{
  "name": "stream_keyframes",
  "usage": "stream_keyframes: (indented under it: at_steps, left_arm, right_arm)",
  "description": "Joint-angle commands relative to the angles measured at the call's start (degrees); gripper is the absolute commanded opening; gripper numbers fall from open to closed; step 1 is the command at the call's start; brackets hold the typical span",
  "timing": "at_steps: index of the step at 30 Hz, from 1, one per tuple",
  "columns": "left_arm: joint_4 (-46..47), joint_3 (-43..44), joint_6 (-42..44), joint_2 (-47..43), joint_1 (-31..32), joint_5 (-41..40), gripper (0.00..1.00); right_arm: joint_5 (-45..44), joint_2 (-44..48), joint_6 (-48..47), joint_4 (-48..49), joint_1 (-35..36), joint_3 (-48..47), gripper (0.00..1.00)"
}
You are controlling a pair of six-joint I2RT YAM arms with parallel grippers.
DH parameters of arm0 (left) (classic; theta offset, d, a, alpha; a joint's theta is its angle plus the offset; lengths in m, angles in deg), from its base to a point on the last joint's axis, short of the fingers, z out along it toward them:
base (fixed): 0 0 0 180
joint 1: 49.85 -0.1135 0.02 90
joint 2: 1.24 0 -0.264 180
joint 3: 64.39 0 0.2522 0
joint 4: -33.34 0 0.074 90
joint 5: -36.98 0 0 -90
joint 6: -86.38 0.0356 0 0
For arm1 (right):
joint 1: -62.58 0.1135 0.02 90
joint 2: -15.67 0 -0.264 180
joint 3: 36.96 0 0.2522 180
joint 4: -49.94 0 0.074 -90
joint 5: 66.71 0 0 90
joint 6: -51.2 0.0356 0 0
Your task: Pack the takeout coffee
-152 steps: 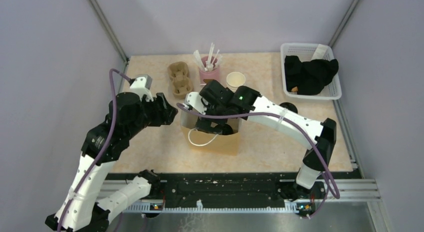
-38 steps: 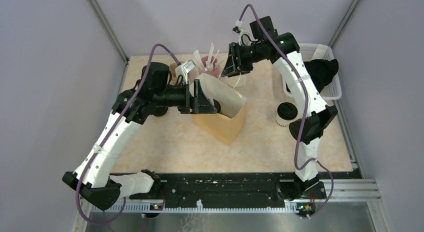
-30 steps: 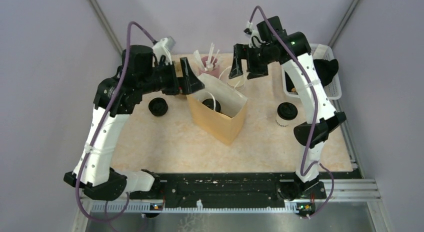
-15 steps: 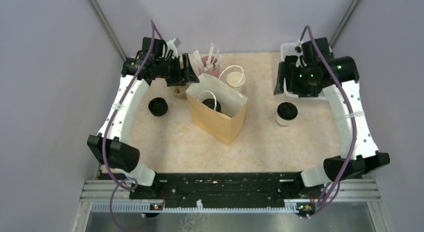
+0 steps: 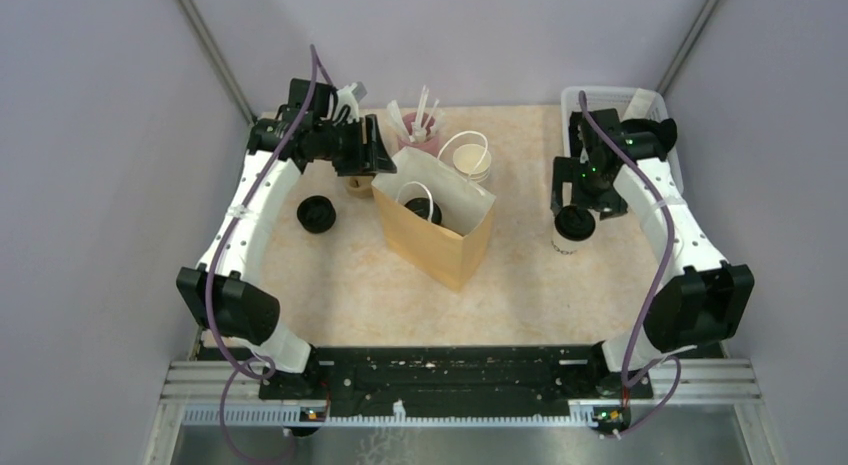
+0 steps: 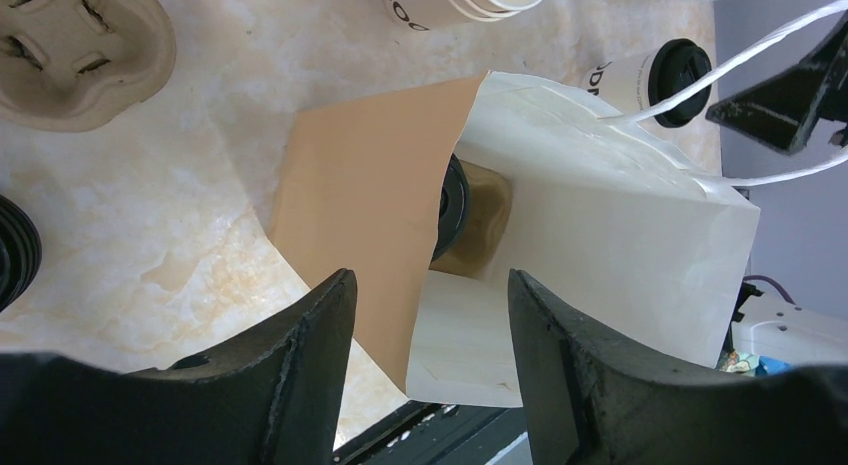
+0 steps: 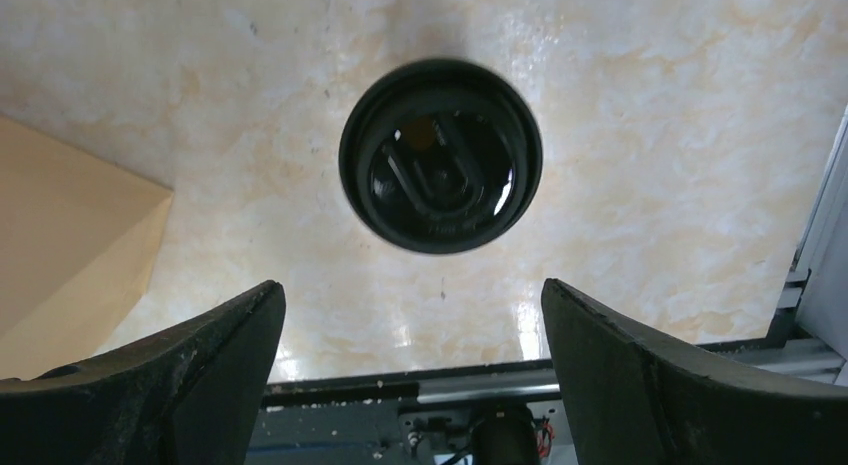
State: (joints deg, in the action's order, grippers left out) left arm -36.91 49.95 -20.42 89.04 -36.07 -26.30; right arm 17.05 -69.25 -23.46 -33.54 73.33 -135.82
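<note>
Two scraps of dark lettering are all that can be read: the left wrist view catches what looks like "GO" on the stack of lidless cups (image 6: 455, 0) and a cut-off "DR" on the side of the loose cup (image 6: 640, 80), white paper topped in black; neither word shows whole. Its lid (image 7: 440, 155), seen straight down from the right wrist, bears only a raised U-shaped mark and a small amber spot, no words. The paper bag (image 5: 440, 240) stands open-mouthed near the middle of the desk (image 5: 330, 275), brown outside and white inside. It holds the bagged cup (image 5: 424, 211), whose black top shows edge-on in the left wrist view, half hidden by the brown wall. The loose cup stands on the desk to the right of the bag, apart from it. A pink holder (image 5: 418, 137) at the back holds white sticks, and a white basket (image 5: 600, 89) sits in the far right corner. The pulp cup tray (image 6: 75, 45) and a ribbed black round thing (image 5: 316, 214) lie left of the bag; the tray is clear only from the left wrist. The left claw (image 6: 430, 285) hangs over the bag's far left edge with fingers parted, the brown wall's edge showing in the gap, gripping nothing. The right claw (image 7: 412, 290) is spread wide directly above the loose cup, clear of it.
</note>
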Motion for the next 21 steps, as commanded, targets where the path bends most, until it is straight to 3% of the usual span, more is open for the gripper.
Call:
stream_keyframes:
  at_steps: [1, 14, 21]
  left_arm:
    - [2.68, -0.91, 0.54, -0.85, 0.38, 0.87, 0.64]
    - [1.57, -1.69, 0.71, -2.38, 0.37, -0.15, 0.66]
    - [1.9, -2.04, 0.64, -2.13, 0.37, 0.12, 0.68]
  right_arm:
    - [-2.11, -2.32, -1.47, 8.27, -2.51, 0.84, 0.96]
    - [-1.19, -6.13, -4.43, 12.26, -5.04, 4.41, 0.78]
    - [0.92, -5.05, -5.37, 11.5, -5.08, 3.75, 0.83]
